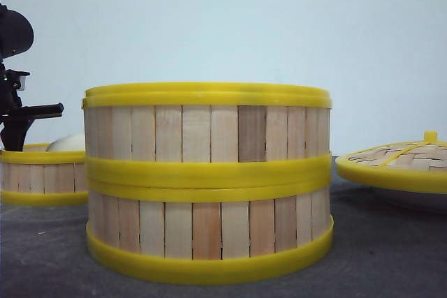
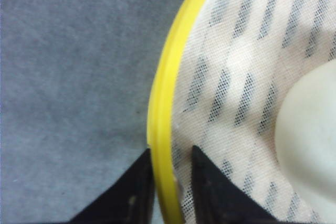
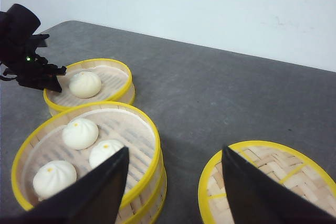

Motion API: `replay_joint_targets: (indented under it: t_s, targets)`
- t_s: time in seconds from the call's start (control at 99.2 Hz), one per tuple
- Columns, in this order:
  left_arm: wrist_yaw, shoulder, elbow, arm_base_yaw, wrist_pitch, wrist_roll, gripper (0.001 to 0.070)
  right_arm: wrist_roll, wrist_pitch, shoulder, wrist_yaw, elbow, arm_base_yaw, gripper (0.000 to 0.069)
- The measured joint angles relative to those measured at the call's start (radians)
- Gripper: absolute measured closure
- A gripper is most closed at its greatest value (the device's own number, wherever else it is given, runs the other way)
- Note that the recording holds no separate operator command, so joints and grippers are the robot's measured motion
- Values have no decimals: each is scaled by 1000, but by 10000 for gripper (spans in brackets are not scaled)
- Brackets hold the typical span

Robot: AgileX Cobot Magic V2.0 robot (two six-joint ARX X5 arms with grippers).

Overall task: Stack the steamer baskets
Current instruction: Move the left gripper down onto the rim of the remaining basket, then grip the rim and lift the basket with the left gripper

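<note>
two stacked steamer baskets point(image 1: 208, 183) nearest, three buns point(image 3: 80, 133) inside. woven lid point(image 1: 398, 162) right, cut off by the frame. single basket point(image 1: 43, 176) behind left, one bun, partly hidden. left gripper point(image 2: 172, 179) fingers straddle its rim, contact unclear. right gripper point(image 3: 173, 182) fingers apart, empty, above the counter point(image 3: 210, 93).

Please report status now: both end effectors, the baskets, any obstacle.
Left end effector straddling the single basket rim, one bun inside. Right end effector open, empty. Two baskets stacked. Lid to the right, out of the way.
</note>
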Motion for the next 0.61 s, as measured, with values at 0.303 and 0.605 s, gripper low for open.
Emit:
replay_joint_targets:
  t_s: [0.303, 0.605]
  targets:
    - [-16, 0, 24, 1, -45, -8, 685, 0, 14, 0, 0, 0, 0, 352]
    - [71, -106, 58, 2, -76, 6, 686, 0, 14, 0, 0, 0, 0, 352]
